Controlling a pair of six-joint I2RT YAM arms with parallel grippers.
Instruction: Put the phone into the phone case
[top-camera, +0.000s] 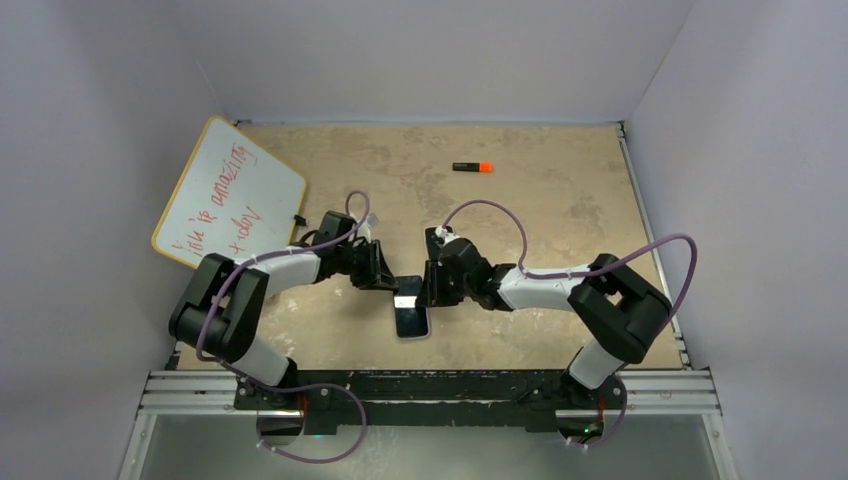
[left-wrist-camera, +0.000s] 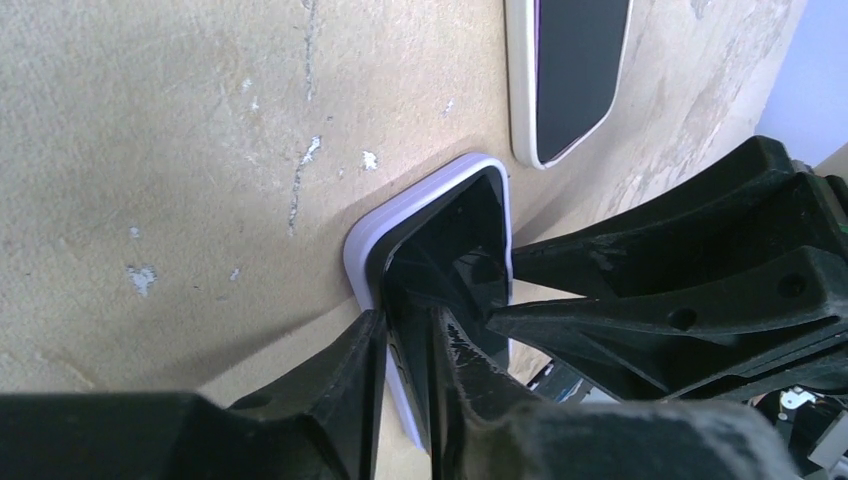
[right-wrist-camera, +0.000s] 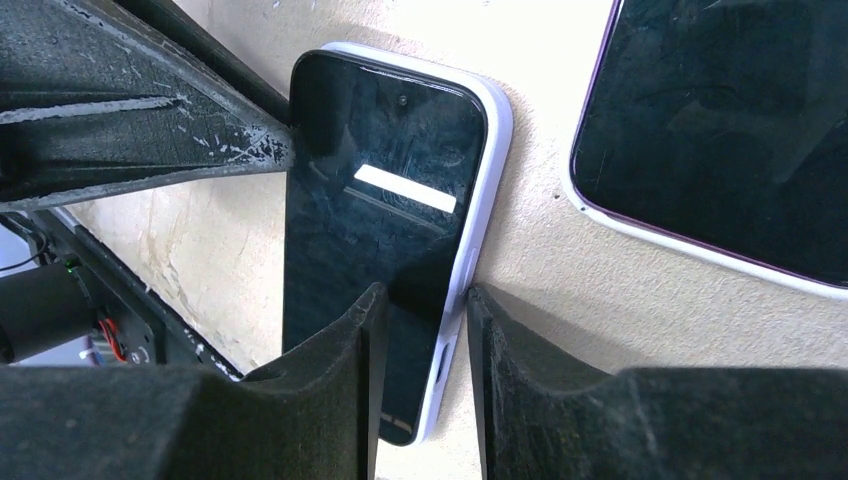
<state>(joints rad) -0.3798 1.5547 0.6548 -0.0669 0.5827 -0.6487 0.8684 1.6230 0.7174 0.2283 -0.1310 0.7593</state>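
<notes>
Lilac case (left-wrist-camera: 356, 250), phone (right-wrist-camera: 370, 200) inside: left fingers (left-wrist-camera: 340, 400) stand slightly open around its rim, right fingers (right-wrist-camera: 540, 400) straddle it narrowly, grip unclear; overhead hides the contact.

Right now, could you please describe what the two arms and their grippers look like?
The left arm and right arm share black joint housings and white links, each trailed by a purple cable. The left gripper and right gripper are black, with two wedge-shaped, scuffed fingers.
</notes>
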